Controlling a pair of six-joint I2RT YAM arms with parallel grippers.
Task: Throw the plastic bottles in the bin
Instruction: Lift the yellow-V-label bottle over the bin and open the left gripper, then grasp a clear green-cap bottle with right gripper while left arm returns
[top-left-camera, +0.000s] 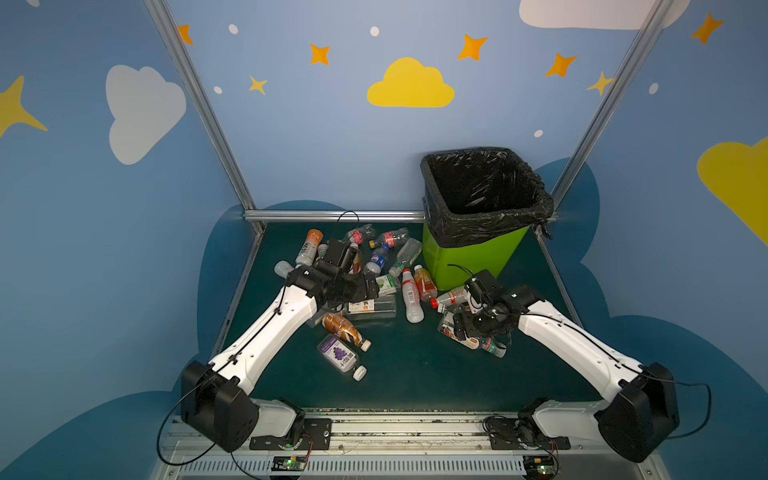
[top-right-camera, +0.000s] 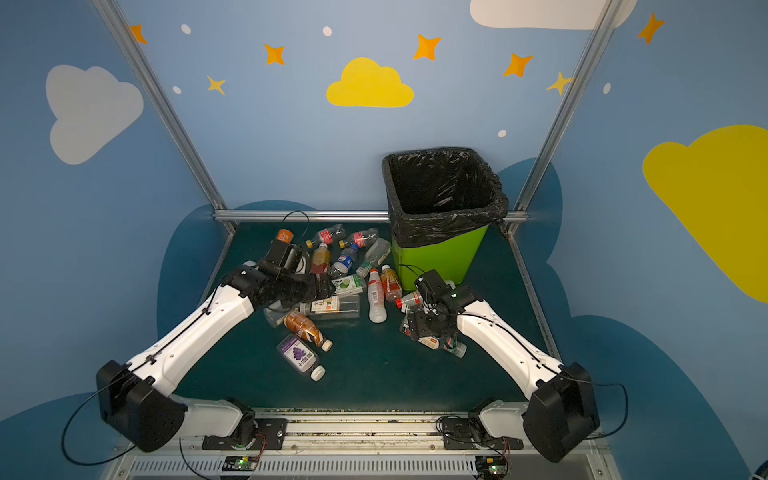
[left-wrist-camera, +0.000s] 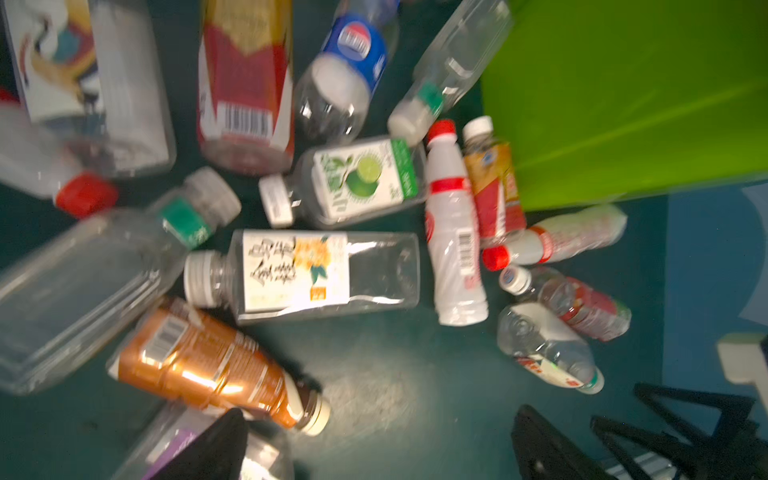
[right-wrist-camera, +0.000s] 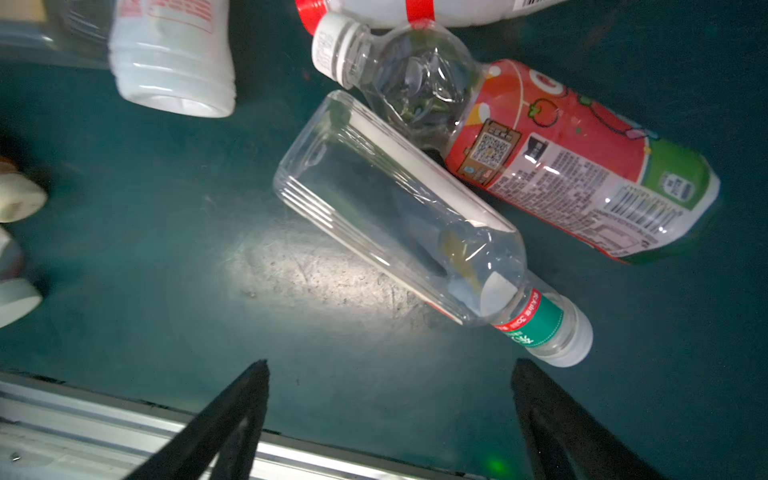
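Closest in both top views, the left arm and right arm rise from the front rail and reach inward over the dark green mat. At the mat's back right corner stands the bin, upright, with its black bag folded over the rim.

The plastic bottles all lie on their sides in a loose heap left of the bin and in front of it. The left arm's wrist hides part of the heap, and a few bottles crowd the bin's near left corner.

A milky red-capped bottle runs front to back, cap toward the rear. The copper-labelled bottle and purple-labelled bottle lie slantwise, caps toward the near right. Under the right arm's wrist a clear green-banded bottle lies against an apple-labelled bottle, their necks pointing opposite ways.

The left gripper hangs spread above the heap with nothing between its fingers. The right gripper is likewise spread and empty, near the clear bottle.
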